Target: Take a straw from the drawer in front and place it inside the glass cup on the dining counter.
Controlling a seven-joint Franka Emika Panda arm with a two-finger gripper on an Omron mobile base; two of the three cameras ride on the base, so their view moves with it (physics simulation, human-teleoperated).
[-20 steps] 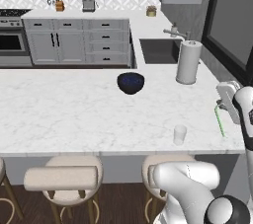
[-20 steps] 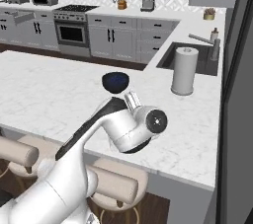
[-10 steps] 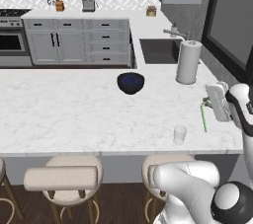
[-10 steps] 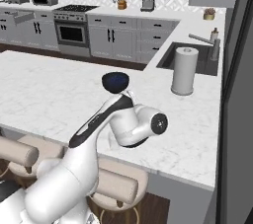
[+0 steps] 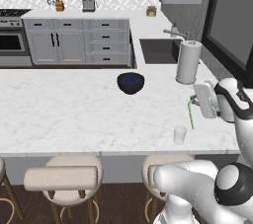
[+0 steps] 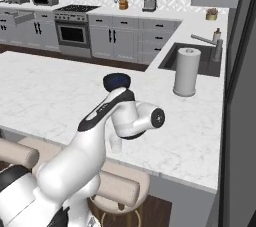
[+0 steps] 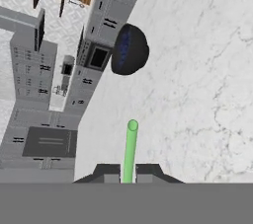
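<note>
My gripper (image 5: 194, 102) is shut on the straw (image 5: 191, 114), a thin light-green tube that hangs down from the fingers over the right end of the dining counter (image 5: 64, 109). The glass cup (image 5: 180, 134) stands near the counter's front edge, just left of and below the straw's lower end. In the hand view the straw (image 7: 130, 150) pokes out between the two dark fingertips (image 7: 106, 172) over white marble. In the right base view most of the glass cup (image 6: 115, 144) shows just below my arm. Drawers are in view along the back counter.
A dark blue bowl (image 5: 131, 83) sits mid-counter and appears as the bowl (image 7: 129, 49) in the hand view. A white paper-towel roll (image 5: 189, 62) stands behind the gripper by the sink (image 5: 159, 50). Beige stools (image 5: 64, 177) line the counter's near side.
My gripper has carried the straw leftward over the counter, from near its right edge to a spot close beside the glass cup. The cup and bowl have stayed put.
</note>
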